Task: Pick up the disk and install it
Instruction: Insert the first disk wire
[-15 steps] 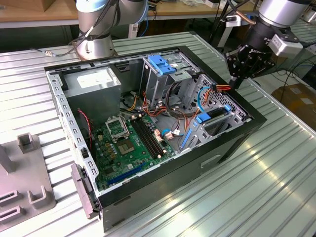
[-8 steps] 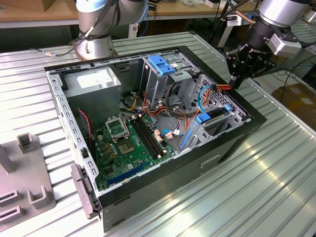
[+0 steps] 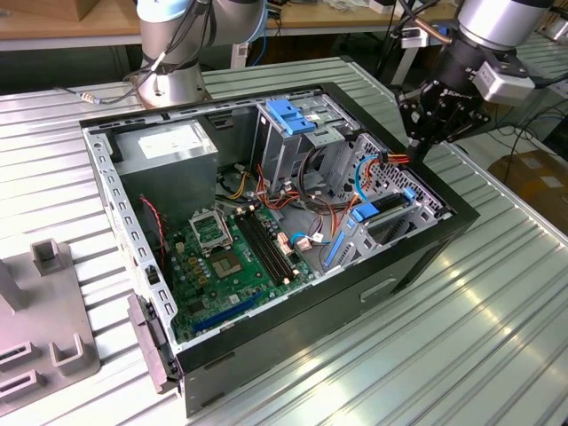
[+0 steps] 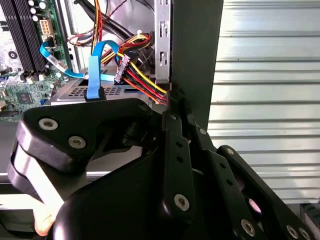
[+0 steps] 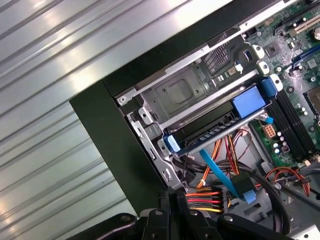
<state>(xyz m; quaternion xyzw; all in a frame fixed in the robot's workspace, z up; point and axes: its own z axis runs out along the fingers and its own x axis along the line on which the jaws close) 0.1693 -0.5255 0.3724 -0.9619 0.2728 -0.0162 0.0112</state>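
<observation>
That end effector (image 3: 414,146) looks closed on something, by the case wall (image 3: 461,213). The disk (image 5: 210,127) sits in its bay; I'd mind those cables (image 5: 202,200).

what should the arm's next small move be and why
Probably ease the gripper sideways from the red and yellow wires to over the disk: it hangs at the case corner, beside the disk's blue bracket, not above it.

Ribbed metal table (image 3: 497,302), bright glare streaks along its slats. Wooden workbench (image 3: 53,22) beyond the table's far edge. 1 cardboard box (image 3: 532,173) past the table's edge, exterior view's right.
</observation>
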